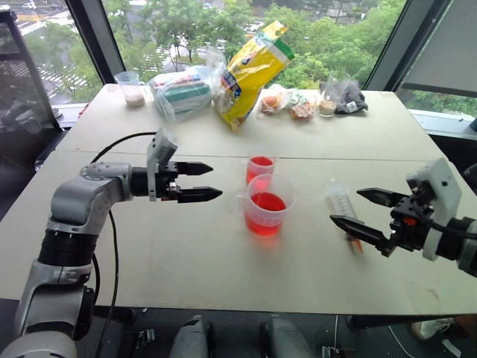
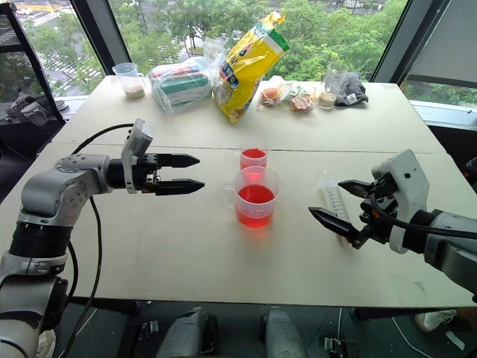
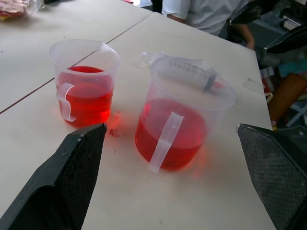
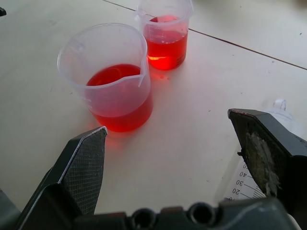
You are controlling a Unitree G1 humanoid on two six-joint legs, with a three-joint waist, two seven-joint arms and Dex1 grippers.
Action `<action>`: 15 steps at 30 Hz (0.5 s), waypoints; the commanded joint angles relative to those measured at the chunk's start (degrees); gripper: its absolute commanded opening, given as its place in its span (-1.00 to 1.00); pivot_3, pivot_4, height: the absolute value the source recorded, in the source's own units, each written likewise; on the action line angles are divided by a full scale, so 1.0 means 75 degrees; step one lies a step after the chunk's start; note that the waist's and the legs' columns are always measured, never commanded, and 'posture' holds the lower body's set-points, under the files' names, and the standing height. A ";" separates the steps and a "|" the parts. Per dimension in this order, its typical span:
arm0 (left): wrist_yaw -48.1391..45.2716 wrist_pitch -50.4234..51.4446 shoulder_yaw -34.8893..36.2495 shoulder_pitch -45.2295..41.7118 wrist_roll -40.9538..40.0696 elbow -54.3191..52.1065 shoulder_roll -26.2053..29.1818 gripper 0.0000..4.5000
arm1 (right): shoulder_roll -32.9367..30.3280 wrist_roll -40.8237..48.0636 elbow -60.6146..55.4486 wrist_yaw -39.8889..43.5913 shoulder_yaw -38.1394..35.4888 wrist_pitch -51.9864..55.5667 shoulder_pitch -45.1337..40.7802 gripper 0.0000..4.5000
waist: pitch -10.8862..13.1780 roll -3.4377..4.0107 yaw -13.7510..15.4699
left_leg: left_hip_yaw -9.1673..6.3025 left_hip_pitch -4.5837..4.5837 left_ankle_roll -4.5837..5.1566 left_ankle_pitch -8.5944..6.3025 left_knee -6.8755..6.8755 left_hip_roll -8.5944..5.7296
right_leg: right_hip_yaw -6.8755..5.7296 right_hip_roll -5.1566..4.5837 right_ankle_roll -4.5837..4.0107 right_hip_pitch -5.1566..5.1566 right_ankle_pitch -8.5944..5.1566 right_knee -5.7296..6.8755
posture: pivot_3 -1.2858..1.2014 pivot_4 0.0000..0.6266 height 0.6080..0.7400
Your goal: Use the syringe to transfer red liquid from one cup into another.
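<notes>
The syringe (image 1: 340,200) lies flat on the table to the right of the cups, its orange tip toward the front edge. My right gripper (image 1: 346,206) hovers over it, open and holding nothing; the right wrist view has the syringe's printed scale (image 4: 241,184) under one finger. The wide lipped cup (image 1: 267,204) holds red liquid (image 1: 267,203) at the table's centre. Just behind it stands the narrower cup (image 1: 260,168), also holding red liquid. My left gripper (image 1: 216,181) is open and empty, level, pointing at the cups from their left, a short gap away.
Along the table's far side sit a cup with beige grains (image 1: 133,89), a clear bag of packets (image 1: 182,91), a yellow bag (image 1: 251,71), snack packets (image 1: 291,104) and a grey cloth (image 1: 348,97). A person in a white shirt (image 3: 206,12) stands beyond the table's right end.
</notes>
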 commanded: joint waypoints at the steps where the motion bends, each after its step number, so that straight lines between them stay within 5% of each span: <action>1: -0.0066 0.0049 0.0023 -0.0177 -0.0165 -0.0242 0.0060 1.00 | -0.0138 0.0086 -0.0034 -0.0032 -0.0246 -0.0224 0.0039 0.97 | 0.0000 0.0000 -0.0001 | 0.0000 0.0000 0.0000 0.0000 0.0000 0.0000 | 0.0000 0.0000 0.0000 0.0000 0.0000 0.0000 | 0.03 -0.52 1.00; 15: -0.0137 0.0176 -0.0068 -0.0130 -0.0259 -0.0263 0.0016 1.00 | -0.0555 0.0047 0.0031 0.0029 -0.0103 -0.0262 0.0286 0.97 | 0.0000 0.0000 -0.0003 | -0.0001 0.0001 0.0000 0.0000 0.0000 0.0000 | 0.0000 0.0001 -0.0003 0.0000 -0.0002 0.0000 | 0.03 -0.52 1.00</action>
